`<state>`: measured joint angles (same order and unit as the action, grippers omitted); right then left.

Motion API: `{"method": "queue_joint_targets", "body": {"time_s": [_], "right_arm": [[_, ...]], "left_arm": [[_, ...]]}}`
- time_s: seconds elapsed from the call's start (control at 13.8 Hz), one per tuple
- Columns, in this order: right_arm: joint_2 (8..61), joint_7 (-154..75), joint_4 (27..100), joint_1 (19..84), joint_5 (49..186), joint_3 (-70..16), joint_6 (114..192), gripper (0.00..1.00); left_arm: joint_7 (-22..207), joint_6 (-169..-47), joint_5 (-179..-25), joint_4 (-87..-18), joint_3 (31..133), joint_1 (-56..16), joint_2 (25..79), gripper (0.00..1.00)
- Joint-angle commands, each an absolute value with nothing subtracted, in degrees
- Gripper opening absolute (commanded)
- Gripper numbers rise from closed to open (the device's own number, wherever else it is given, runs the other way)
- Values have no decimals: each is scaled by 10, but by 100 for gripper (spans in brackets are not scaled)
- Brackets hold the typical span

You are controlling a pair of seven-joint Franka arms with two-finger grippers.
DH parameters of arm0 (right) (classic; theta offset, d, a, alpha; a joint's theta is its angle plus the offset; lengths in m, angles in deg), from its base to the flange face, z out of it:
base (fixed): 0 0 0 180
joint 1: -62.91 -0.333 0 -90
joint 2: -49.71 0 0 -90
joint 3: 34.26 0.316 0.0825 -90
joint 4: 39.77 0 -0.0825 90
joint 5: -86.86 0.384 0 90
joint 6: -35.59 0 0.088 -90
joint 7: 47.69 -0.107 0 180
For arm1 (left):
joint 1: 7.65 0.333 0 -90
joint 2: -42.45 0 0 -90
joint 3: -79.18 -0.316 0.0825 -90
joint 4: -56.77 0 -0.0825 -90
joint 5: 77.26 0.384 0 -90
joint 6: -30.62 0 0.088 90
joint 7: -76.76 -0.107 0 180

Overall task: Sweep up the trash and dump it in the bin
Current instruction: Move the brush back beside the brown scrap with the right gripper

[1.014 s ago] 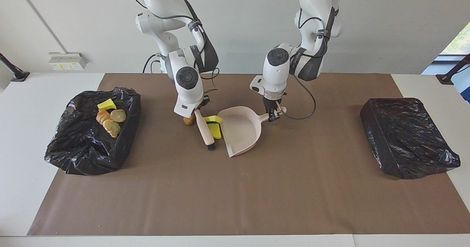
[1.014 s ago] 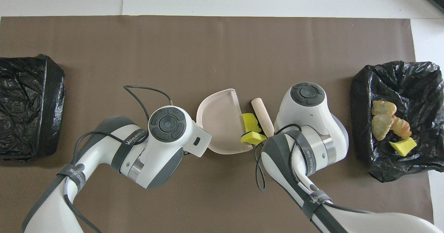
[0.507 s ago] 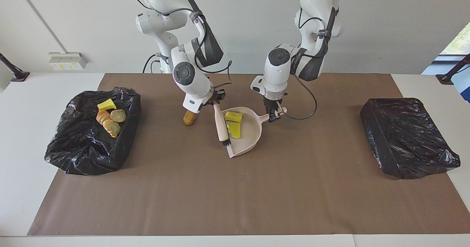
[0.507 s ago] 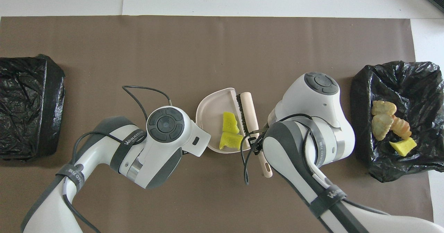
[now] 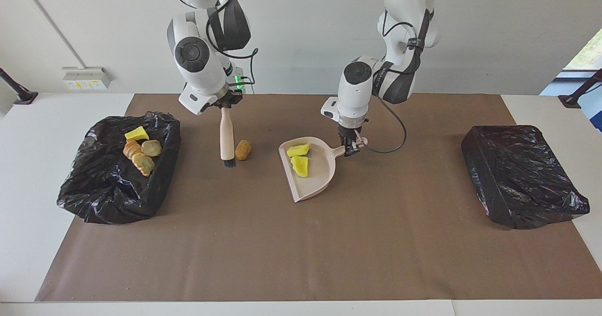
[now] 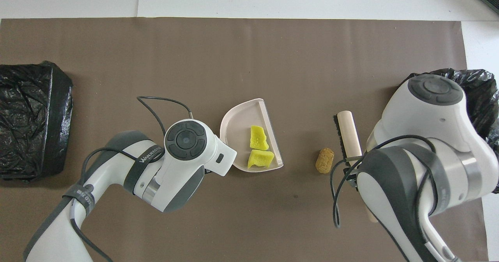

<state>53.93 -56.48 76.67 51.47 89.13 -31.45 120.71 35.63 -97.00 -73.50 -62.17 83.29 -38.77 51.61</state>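
The pale pink dustpan (image 5: pixel 316 177) (image 6: pixel 238 126) lies mid-table with two yellow sponge pieces (image 5: pixel 299 158) (image 6: pixel 259 148) of trash in it. My left gripper (image 5: pixel 350 146) is shut on the dustpan's handle. My right gripper (image 5: pixel 226 105) is shut on the top of the wooden brush (image 5: pixel 227 135) (image 6: pixel 348 135), which hangs nearly upright with its dark bristles low at the mat. A tan lump (image 5: pixel 242 149) (image 6: pixel 324 160) lies on the mat between the brush and the dustpan, close beside the bristles. In the overhead view both grippers are hidden under their wrists.
An open black-bagged bin (image 5: pixel 108 189) (image 6: pixel 481 86) at the right arm's end of the table holds a yellow sponge chunk and several tan lumps. A second black-bagged box (image 5: pixel 522 175) (image 6: pixel 31 117) sits at the left arm's end. A brown mat (image 5: pixel 301 250) covers the table.
The brush pushed the two sponge pieces into the dustpan, then my right gripper lifted it and carried it back past the tan lump toward the right arm's end. The left gripper and dustpan stayed put.
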Motion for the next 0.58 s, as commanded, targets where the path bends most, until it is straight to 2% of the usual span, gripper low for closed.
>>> {"method": "queue_joint_targets", "body": {"time_s": [0.0, 0.14, 0.29, 0.51], "right_arm": [[661, -592, 952, 519, 873, -309, 1288, 0], [678, -612, 998, 521, 870, -309, 1322, 0], [669, -606, 1008, 545, 872, -308, 1338, 0], [652, -604, 1037, 540, 908, -307, 1393, 0]], "left_arm": [[363, -985, -724, -646, 830, -390, 497, 0], [363, -984, -723, -647, 830, -394, 497, 0], [364, -985, -685, -657, 830, -397, 490, 0], [366, -985, -672, -674, 830, -409, 476, 0]]}}
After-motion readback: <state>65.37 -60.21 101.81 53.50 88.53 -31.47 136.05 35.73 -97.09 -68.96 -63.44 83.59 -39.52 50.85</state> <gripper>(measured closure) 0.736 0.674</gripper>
